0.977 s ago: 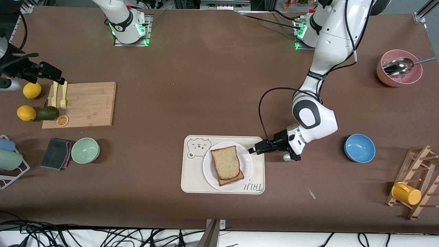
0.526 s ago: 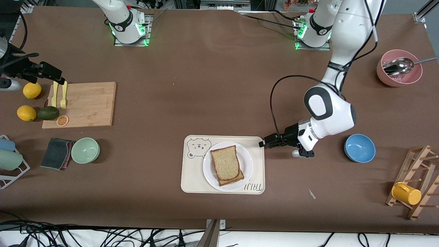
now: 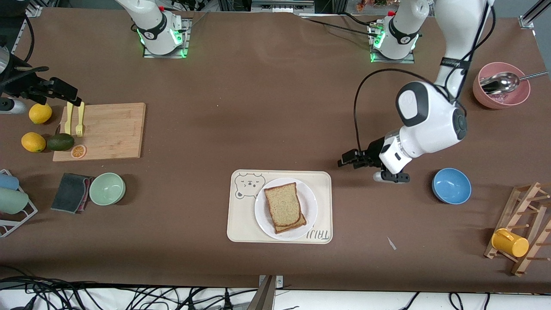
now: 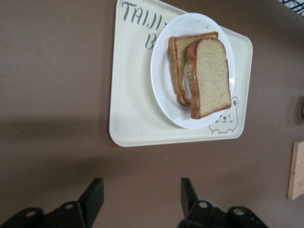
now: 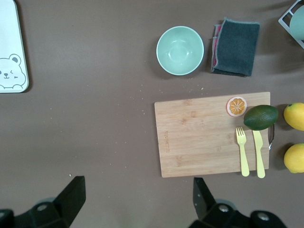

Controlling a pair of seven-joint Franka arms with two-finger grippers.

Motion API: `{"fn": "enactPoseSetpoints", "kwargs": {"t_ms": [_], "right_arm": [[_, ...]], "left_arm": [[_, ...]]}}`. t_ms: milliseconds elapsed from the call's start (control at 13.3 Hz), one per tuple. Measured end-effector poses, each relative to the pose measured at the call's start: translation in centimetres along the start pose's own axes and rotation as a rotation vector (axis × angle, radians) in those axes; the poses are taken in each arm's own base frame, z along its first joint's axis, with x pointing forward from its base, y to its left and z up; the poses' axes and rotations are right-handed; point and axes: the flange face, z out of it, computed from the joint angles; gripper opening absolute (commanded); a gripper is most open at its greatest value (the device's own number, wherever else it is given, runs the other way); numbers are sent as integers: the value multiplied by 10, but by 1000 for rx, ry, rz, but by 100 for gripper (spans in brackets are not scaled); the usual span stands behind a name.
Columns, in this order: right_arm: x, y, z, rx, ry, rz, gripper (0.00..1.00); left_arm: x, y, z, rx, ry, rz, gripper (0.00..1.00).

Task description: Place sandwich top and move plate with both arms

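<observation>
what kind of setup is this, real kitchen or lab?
Most likely a lab bench staged as a kitchen: two white robot arms bolted to a brown-covered table, loose cables along its edge, and props like a wooden cutting board and a cream bear-print tray.

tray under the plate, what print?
Cream tray with a bear face and dark lettering; clearest in left wrist view.

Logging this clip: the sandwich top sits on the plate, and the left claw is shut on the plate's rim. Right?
Not quite. The sandwich top does sit on the plate, but the left claw is open over bare table, clear of the rim; the front and left wrist views show it.
</observation>
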Motion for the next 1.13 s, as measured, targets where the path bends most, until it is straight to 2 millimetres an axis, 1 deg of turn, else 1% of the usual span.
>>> {"fn": "enactPoseSetpoints", "kwargs": {"t_ms": [226, 301, 451, 677, 827, 1128], "right_arm": [[0, 0, 0, 0, 0, 0, 100], [0, 0, 0, 0, 0, 0, 100], [0, 0, 0, 0, 0, 0, 100], [0, 0, 0, 0, 0, 0, 100], [0, 0, 0, 0, 0, 0, 100], [0, 0, 0, 0, 0, 0, 100]], "left_arm": [[-20, 12, -45, 141, -68, 16, 86], [-27, 16, -56, 190, -90, 18, 88], [-40, 23, -75, 275, -139, 13, 89], [-48, 32, -114, 379, -199, 17, 95], [-47, 30, -143, 437, -220, 9, 98], [-40, 9, -204, 498, -215, -53, 99]]}}
